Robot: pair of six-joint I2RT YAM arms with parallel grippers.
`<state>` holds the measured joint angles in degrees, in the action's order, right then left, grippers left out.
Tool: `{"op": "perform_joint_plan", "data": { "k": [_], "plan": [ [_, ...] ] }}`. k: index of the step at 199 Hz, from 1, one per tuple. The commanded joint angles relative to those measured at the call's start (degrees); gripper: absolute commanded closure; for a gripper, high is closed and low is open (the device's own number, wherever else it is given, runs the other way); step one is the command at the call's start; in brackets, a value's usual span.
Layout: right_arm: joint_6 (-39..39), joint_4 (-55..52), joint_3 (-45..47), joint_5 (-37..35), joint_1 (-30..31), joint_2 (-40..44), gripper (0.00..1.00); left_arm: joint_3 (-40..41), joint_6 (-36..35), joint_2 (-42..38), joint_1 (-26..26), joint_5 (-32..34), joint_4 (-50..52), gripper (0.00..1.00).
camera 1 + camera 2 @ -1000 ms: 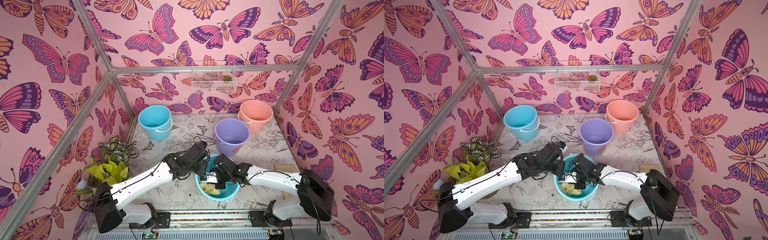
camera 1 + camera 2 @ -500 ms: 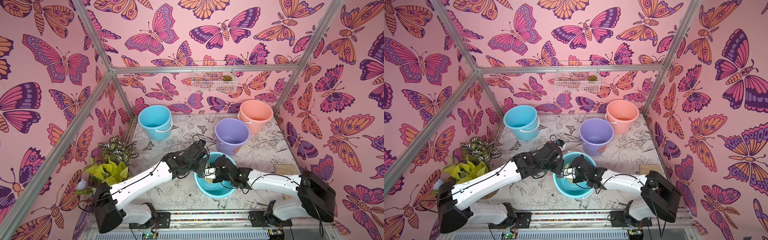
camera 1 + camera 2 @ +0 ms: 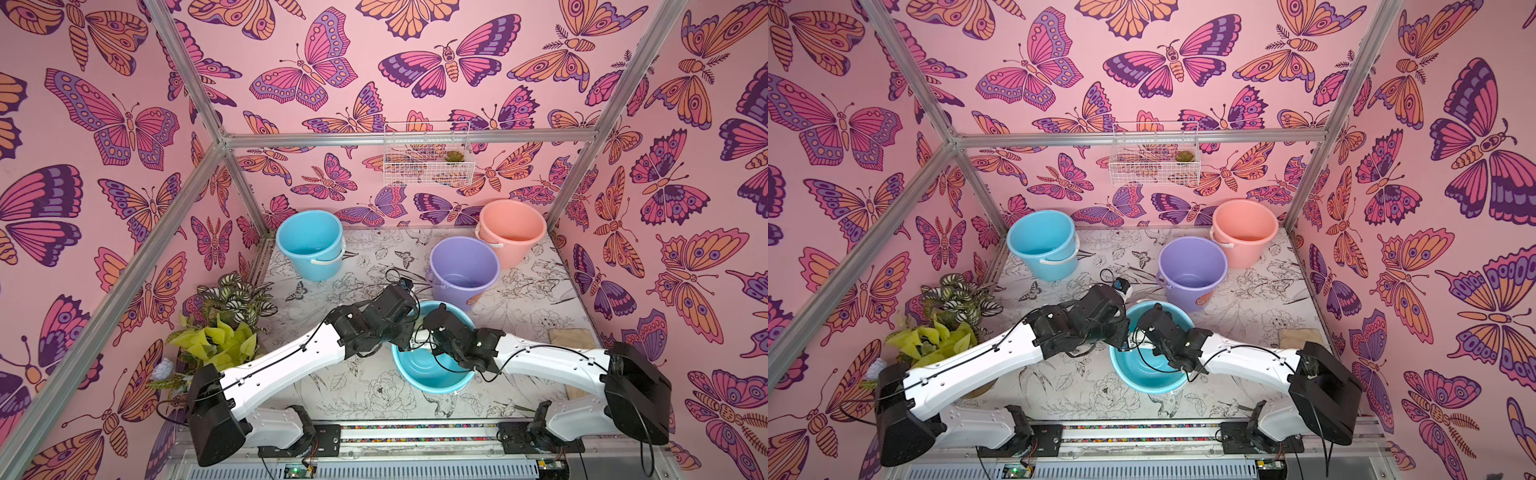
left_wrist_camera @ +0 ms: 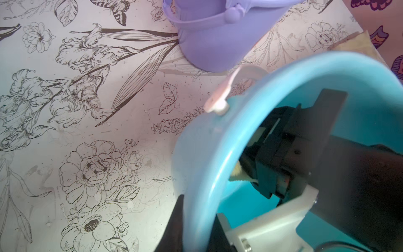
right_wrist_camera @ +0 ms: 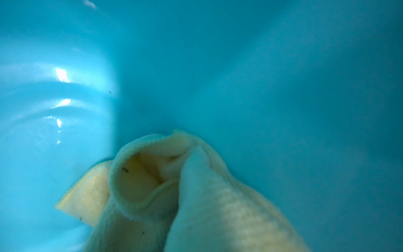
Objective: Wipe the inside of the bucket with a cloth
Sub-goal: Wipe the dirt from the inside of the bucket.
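Observation:
A lavender bucket (image 3: 463,266) (image 3: 1192,266) (image 4: 213,43) with an orange sticker (image 3: 1204,298) stands upright mid-table, and no gripper touches it. In front of it is a sky-blue bucket (image 3: 428,370) (image 3: 1142,370) (image 4: 218,141). My left gripper (image 3: 406,340) (image 3: 1121,336) (image 4: 197,227) is shut on its rim, one finger outside and one inside. My right gripper (image 3: 430,328) (image 3: 1144,328) (image 5: 196,240) reaches into that blue bucket. It is shut on the pale-yellow cloth (image 5: 152,185) (image 4: 238,172), which is pressed to the inner wall. The cloth is mostly hidden in both top views.
A second sky-blue bucket (image 3: 309,245) stands at the back left and a salmon-pink one (image 3: 511,237) at the back right. Potted plants (image 3: 220,328) crowd the front left. A tan mat (image 3: 571,336) lies by the right wall. A wire basket (image 3: 428,160) hangs on the back wall.
My right gripper has swept the cloth from the blue bucket's floor up to its far wall, so the floor now shows bare. The left gripper has kept its hold on the rim.

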<state>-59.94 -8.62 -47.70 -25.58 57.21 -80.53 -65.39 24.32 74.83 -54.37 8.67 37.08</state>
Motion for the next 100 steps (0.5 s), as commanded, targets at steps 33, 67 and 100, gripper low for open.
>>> {"op": "perform_joint_plan", "data": {
  "k": [33,67,100],
  "plan": [
    [3.4,-26.0,-5.0,-3.6,0.1,1.6,1.00,0.7,0.1,0.7,-0.6,-2.3,0.9,1.00],
    [10.1,-35.4,-7.3,8.9,0.1,3.5,1.00,0.8,0.8,1.0,-0.6,-2.0,0.9,1.00],
    [13.1,-30.2,-5.9,16.5,0.1,10.9,1.00,0.6,1.9,1.9,-0.5,-3.9,0.8,1.00]
  ]
}}
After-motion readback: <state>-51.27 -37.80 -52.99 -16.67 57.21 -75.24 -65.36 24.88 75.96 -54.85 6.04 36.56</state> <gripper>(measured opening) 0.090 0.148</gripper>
